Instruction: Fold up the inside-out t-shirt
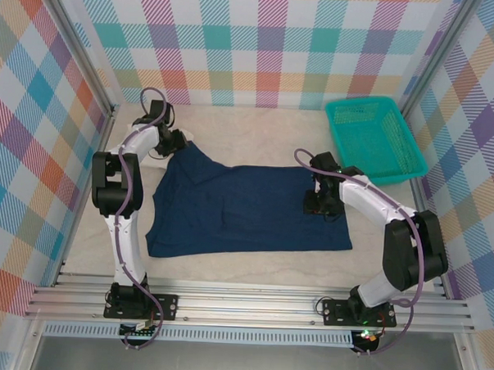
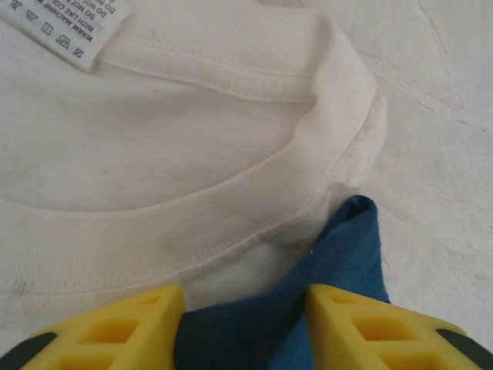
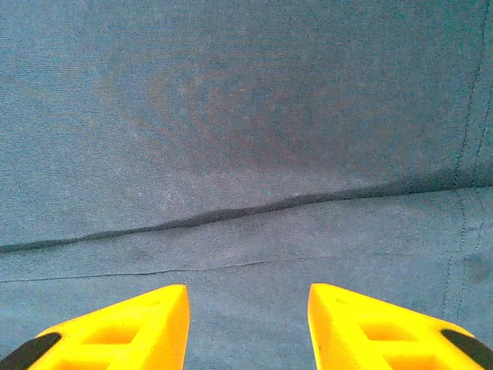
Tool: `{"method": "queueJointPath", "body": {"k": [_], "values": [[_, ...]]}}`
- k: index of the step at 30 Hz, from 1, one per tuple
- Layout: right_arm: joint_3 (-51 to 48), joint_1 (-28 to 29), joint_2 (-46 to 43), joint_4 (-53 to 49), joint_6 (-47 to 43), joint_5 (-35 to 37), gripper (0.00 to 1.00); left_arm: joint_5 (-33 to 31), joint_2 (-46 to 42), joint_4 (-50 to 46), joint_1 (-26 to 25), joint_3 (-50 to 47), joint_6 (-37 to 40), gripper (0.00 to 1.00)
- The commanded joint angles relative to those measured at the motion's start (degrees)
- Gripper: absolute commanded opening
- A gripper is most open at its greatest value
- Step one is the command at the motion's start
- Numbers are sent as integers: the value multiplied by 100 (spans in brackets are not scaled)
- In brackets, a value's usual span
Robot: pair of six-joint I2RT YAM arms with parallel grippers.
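Observation:
The inside-out t-shirt (image 1: 246,209), dark navy, lies spread flat across the middle of the table. My left gripper (image 1: 173,141) is at its far left corner. In the left wrist view the yellow fingers stand apart (image 2: 246,331), and a raised fold of the navy cloth (image 2: 339,254) fills the gap between them. My right gripper (image 1: 320,206) rests over the shirt's right part. Its fingers are open (image 3: 248,331) above flat navy cloth (image 3: 246,116) crossed by a crease and a seam.
A white cloth (image 2: 192,139) with a ribbed neckline and a care label (image 2: 69,27) lies just past the left gripper. A teal mesh basket (image 1: 374,137) stands at the back right. Plaid walls enclose the cream table (image 1: 258,128).

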Motion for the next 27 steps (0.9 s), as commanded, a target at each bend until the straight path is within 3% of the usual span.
{"method": "queueJointPath", "body": {"k": [1,9,15,19,27], "values": [[147,54,80,-30,-41,-20,45,127,97,-117,49,186,66,39],[216,94,71,-120,-52,156,45,105,48,-189,53,223,88,17],[485,85,5,-141,-298,655,48,1,-116,-173,58,214,157,8],[849,-41,359,134,-560,1041,51,-93,-196,-198,64,230,219,8],[1782,-231,1510,335,-828,953,51,-148,-174,-259,83,284,293,14]]}}
